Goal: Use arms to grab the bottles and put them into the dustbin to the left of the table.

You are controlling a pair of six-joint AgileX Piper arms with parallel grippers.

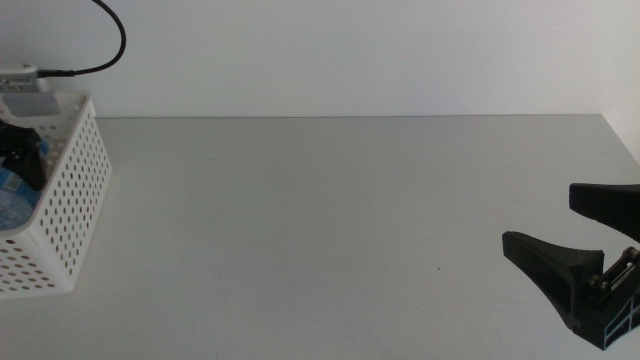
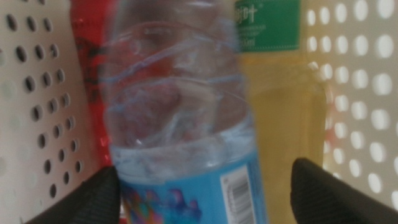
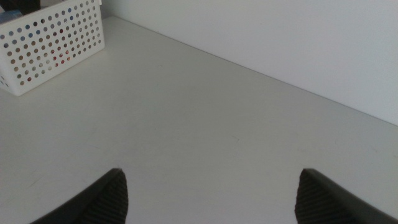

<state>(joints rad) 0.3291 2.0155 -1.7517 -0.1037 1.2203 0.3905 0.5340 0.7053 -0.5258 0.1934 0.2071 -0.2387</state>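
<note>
The white perforated dustbin (image 1: 62,210) stands at the table's left edge. My left arm's white housing (image 1: 25,88) hangs over it, with the dark gripper reaching inside. In the left wrist view the left gripper (image 2: 205,198) is open around the clear water bottle (image 2: 180,118) with its blue label. There is a gap between the bottle and one jaw. Behind the water bottle lie the red can (image 2: 90,56) and the bottle of yellow liquid (image 2: 283,106) with a green label. The right gripper (image 1: 590,240) waits open and empty, raised at the table's right.
The grey-white table (image 1: 340,220) stretches bare between the dustbin and the right gripper. The dustbin (image 3: 50,43) also shows far off in the right wrist view. A black cable (image 1: 105,40) loops above the left arm. A white wall closes the back.
</note>
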